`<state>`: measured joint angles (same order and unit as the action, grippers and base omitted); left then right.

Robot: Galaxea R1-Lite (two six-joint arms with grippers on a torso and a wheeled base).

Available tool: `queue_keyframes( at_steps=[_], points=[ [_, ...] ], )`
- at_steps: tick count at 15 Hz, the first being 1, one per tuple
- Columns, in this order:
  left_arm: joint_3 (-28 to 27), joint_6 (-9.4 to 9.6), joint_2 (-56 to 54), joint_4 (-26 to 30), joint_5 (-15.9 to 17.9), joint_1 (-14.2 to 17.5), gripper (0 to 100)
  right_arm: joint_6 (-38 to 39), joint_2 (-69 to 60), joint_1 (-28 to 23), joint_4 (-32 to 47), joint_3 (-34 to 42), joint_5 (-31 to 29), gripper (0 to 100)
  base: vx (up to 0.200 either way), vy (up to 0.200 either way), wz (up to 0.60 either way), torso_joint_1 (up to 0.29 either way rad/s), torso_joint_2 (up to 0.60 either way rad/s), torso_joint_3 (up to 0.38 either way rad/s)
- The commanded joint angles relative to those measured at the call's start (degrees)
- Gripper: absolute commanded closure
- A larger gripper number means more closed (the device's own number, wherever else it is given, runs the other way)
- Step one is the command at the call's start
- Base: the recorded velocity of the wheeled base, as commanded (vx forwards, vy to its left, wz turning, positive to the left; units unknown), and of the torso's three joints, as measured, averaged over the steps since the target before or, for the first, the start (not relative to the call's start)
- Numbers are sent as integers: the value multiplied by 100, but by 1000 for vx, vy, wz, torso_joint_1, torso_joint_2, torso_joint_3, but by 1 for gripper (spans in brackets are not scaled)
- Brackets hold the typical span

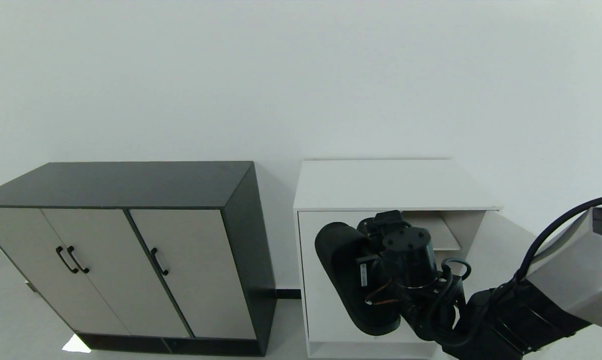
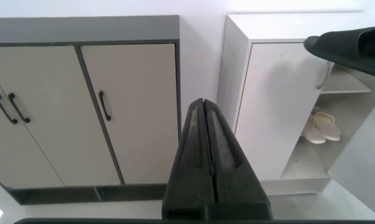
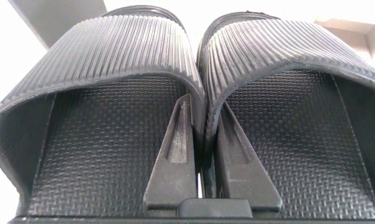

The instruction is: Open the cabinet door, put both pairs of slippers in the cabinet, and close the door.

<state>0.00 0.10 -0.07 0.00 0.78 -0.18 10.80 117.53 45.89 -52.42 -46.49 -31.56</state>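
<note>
A pair of black slippers (image 1: 351,280) hangs in front of the white cabinet (image 1: 381,185), side by side. My right gripper (image 3: 203,106) is shut on the inner edges of the two black slippers (image 3: 113,124). In the left wrist view the black slippers (image 2: 356,43) hover at the top of the cabinet's open right half. A white pair of slippers (image 2: 321,127) lies on a lower shelf inside the white cabinet (image 2: 268,112). My left gripper (image 2: 205,102) is shut with nothing in it, set back from both cabinets.
A black cabinet (image 1: 131,185) with three closed light doors and black handles stands left of the white one, a narrow gap between them. A shelf (image 1: 446,235) crosses the open compartment near its top. A plain wall rises behind.
</note>
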Motion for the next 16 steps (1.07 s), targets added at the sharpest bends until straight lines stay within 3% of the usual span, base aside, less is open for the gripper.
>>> queue_keyframes(
  at_steps=[1, 16],
  points=[
    [0, -1, 7, 0, 1, 1, 100, 1, 33, -1, -5, 0, 1, 100, 0, -200, 0, 2, 2, 7],
    [0, -1, 7, 0, 1, 1, 100, -8, 51, -1, -111, 62, 10, 100, 0, -200, 0, 3, 3, 3]
  ],
)
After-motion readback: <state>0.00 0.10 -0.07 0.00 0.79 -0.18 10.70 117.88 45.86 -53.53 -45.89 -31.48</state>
